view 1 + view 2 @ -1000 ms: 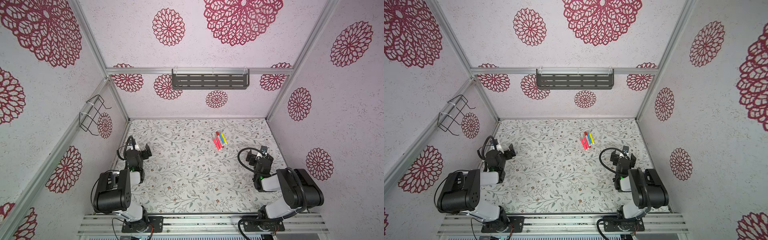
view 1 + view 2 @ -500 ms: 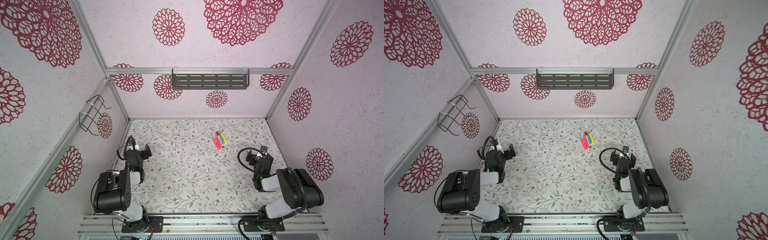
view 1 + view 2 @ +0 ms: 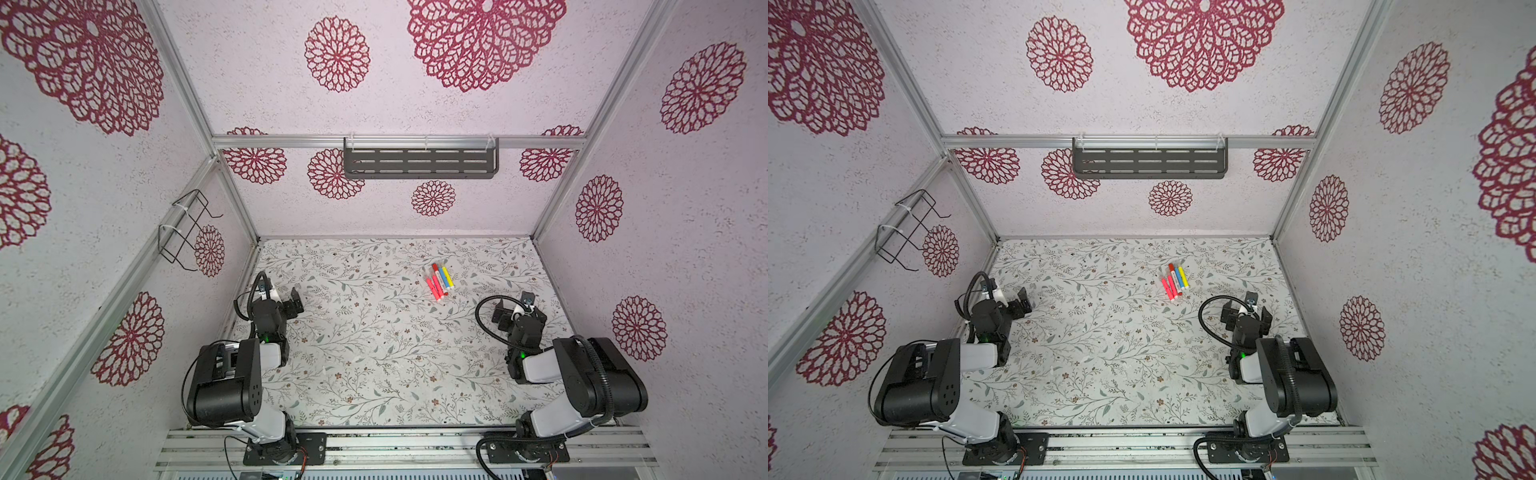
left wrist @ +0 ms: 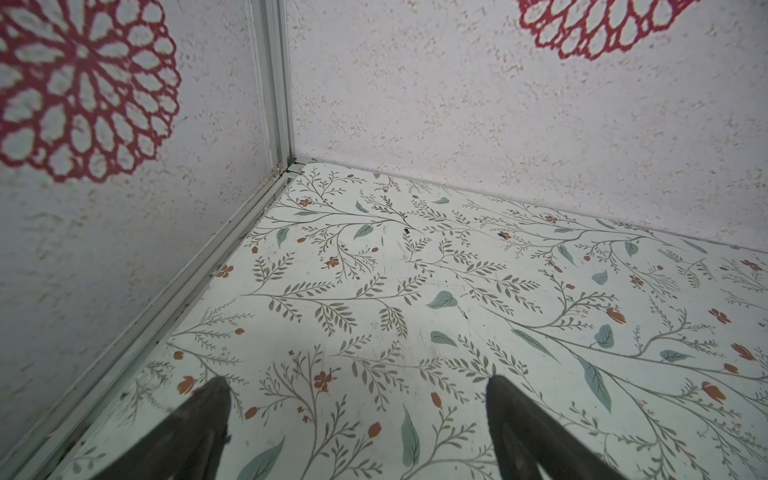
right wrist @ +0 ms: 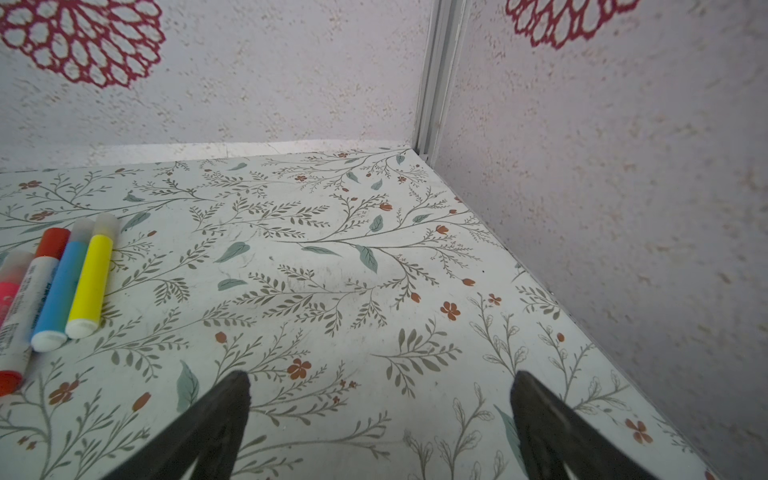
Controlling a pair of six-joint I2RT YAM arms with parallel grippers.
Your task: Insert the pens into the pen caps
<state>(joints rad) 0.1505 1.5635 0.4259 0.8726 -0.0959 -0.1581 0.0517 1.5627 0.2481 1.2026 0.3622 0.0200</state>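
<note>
Five pens point(image 3: 439, 281) lie side by side, touching, on the floral table point(image 3: 374, 353), seen in both top views point(image 3: 1174, 281). They sit near the right gripper point(image 5: 380, 378), ahead of it and off toward the other arm's side, and well apart from the left gripper point(image 4: 357, 382) across the table. On the walls hang a dark slotted shelf point(image 3: 419, 163) and a black wire rack point(image 3: 183, 228); nothing can be made out in either.

The right wrist view shows the yellow pen point(image 5: 90, 282) and blue pen point(image 5: 62, 286), each with a white end plug and a frosted clear cap point(image 5: 106, 224). The white pen point(image 5: 25, 307) wears a red cap point(image 5: 53, 241) and a red end. The pink pen point(image 5: 6, 291), cut by the frame edge, is clear-capped too. All four pens seen there sit in their pen caps. Dark print runs along the white barrel, too blurred to read.

Both grippers hang low over the table with fingers spread wide, holding nothing.
</note>
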